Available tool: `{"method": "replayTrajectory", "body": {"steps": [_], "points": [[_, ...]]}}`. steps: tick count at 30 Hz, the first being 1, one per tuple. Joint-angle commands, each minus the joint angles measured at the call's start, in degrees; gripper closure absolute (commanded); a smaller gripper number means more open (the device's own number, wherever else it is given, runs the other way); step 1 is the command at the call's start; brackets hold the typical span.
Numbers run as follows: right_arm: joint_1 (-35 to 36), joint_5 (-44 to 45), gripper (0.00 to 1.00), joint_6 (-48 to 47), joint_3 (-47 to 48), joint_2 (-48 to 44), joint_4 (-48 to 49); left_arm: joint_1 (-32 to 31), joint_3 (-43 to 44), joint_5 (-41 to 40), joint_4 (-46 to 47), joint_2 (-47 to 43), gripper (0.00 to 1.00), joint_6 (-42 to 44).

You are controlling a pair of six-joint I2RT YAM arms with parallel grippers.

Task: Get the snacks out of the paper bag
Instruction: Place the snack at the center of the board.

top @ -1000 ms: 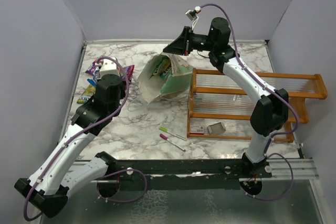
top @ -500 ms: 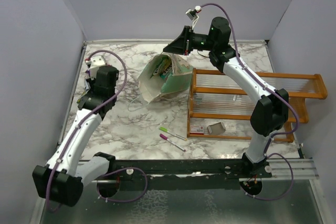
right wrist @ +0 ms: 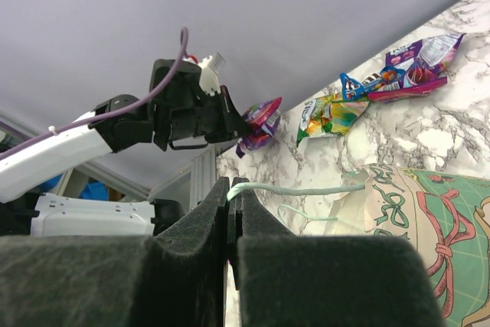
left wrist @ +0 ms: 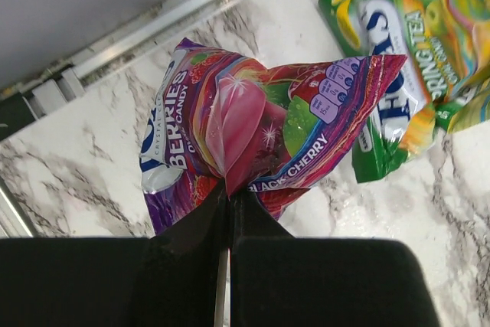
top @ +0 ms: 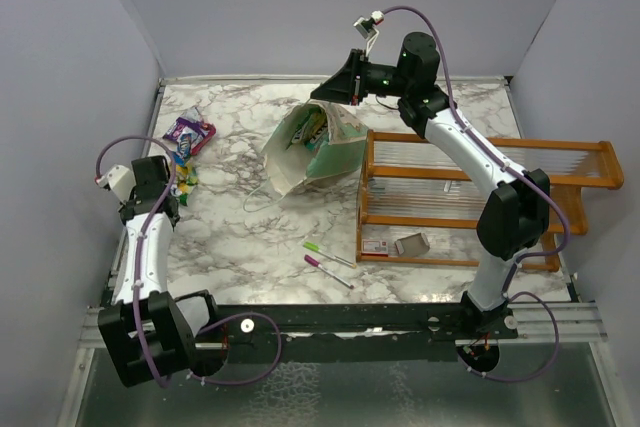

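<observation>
Paper bag [top: 312,152] is leaning mid-table, its mouth facing left and near, with snacks [top: 308,130] showing inside. The right arm is standing nearer to it: the right gripper [right wrist: 230,189] is pinching fully shut on the bag's string handle [right wrist: 298,188] at the far rim. The left gripper [left wrist: 228,193], well to the left of the bag, is clamping tight on a purple packet [left wrist: 253,124] by its middle, holding it above the marble table [left wrist: 61,174]. A green packet [left wrist: 398,51] is lying close by, probably marking where the release belongs.
</observation>
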Motion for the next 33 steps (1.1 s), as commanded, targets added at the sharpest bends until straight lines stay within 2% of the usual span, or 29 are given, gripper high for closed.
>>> {"method": "replayTrajectory", "body": {"steps": [1, 7, 9, 12, 16, 21, 27, 33], "points": [[0.0, 0.2, 0.99, 0.0, 1.0, -1.3, 0.8, 0.2, -1.8, 4.4, 6.0, 0.8, 1.00, -2.3], [0.0, 0.1, 0.99, 0.2, 0.7, -1.4, 1.0, 0.2, -0.7, 6.1, 6.3, 4.8, 1.00, -0.7], [0.0, 0.1, 0.99, 0.2, 0.6, -1.5, 1.1, 0.3, -0.5, 5.9, 6.2, 5.2, 0.95, -0.7], [0.0, 0.1, 0.99, 0.0, 0.4, -1.7, 1.1, 0.3, -0.7, 6.1, 6.4, 5.0, 0.81, -0.5], [0.0, 0.0, 0.99, 0.0, 0.3, -1.8, 1.2, 0.3, -0.9, 6.2, 6.5, 3.7, 0.52, 0.1], [0.0, 0.0, 0.99, 0.0, -0.2, -1.8, 1.3, 0.3, -1.7, 7.1, 6.8, 0.4, 0.33, 0.8], [0.0, 0.0, 0.99, 0.1, -0.4, -2.0, 1.4, 0.3, -1.6, 8.9, 7.3, -2.9, 0.25, 2.7], [0.0, 0.1, 0.99, 0.0, -0.8, -2.2, 1.4, 0.3, -1.7, 17.0, 9.7, -6.5, 0.23, 7.6]]}}
